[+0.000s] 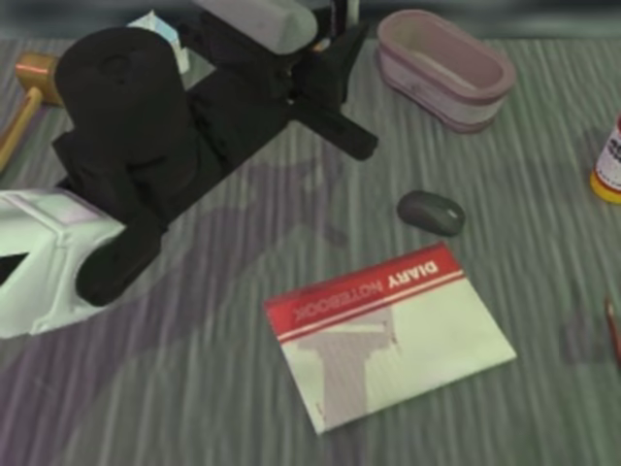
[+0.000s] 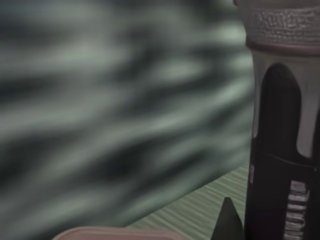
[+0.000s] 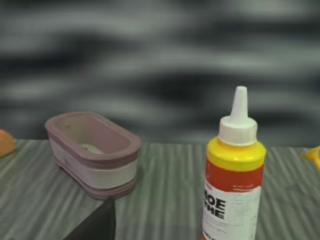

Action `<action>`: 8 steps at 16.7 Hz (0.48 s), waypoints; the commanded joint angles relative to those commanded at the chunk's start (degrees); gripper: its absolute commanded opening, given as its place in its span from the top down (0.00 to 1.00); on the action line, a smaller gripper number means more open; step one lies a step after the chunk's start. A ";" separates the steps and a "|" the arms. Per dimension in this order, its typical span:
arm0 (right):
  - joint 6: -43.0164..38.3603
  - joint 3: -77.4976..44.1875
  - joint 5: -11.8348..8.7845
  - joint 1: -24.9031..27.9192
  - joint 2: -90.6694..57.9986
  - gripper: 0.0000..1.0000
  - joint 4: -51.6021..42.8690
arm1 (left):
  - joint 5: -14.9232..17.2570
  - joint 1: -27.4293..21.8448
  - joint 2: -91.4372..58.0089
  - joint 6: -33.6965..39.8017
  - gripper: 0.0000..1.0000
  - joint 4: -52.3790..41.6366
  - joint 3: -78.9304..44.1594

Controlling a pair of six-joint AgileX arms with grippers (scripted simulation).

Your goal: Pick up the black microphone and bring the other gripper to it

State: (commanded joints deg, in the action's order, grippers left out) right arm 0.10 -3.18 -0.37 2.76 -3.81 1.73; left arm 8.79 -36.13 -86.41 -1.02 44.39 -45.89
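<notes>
- The left tool (image 1: 335, 73) is up at the far left part of the worktop (image 1: 194, 388), on a bulky black arm that reaches in from the top view's left edge; its dark fingers point toward the pink tub (image 1: 444, 68).
- The black microphone (image 2: 282, 125) fills the right side of the left wrist view, standing close before the camera with its mesh head uppermost and the black handle below. I judge the left tool to be clamped on the black microphone, since it sits fixed in front of that camera with blurred background behind it rather than worktop.
- So the pick-up looks done. What remains is the meeting: the right tool does not appear in the top view at all, so the second half has barely begun.
- In the right wrist view only a dark wedge shows at the lower edge, likely one of the right tool's fingers, and whether they are apart or together I cannot tell.
- From above, the microphone itself is largely lost among the dark arm parts; the left wrist view alone shows it plainly.
- The right wrist view gives what the top view only clips: the glue bottle (image 3: 232, 175), all but its base, yellow and red with a white nozzle, standing near the right edge of the worktop, with the pink tub beyond it.
- Only the top view shows the grey computer mouse (image 1: 431, 212) and the red and white diary notebook (image 1: 388, 335) lying mid-worktop, and a wooden mallet (image 1: 24, 97) at the far left.
</notes>
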 joint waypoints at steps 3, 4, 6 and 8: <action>0.23 -6.48 -0.58 5.50 -9.24 0.00 3.50 | 0.00 0.00 0.00 0.00 1.00 0.00 0.00; 0.33 -9.02 -0.80 7.69 -13.32 0.00 4.85 | 0.00 0.00 0.00 0.00 1.00 0.00 0.00; 0.55 -14.37 -1.27 12.40 -22.57 0.00 7.63 | 0.00 0.00 0.00 0.00 1.00 0.00 0.00; 0.73 -19.75 -1.77 17.23 -32.39 0.00 10.39 | 0.00 0.00 0.00 0.00 1.00 0.00 0.00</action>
State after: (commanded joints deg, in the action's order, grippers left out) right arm 0.83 -22.93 -2.15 19.99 -36.20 12.13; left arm 8.79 -36.13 -86.41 -1.02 44.39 -45.89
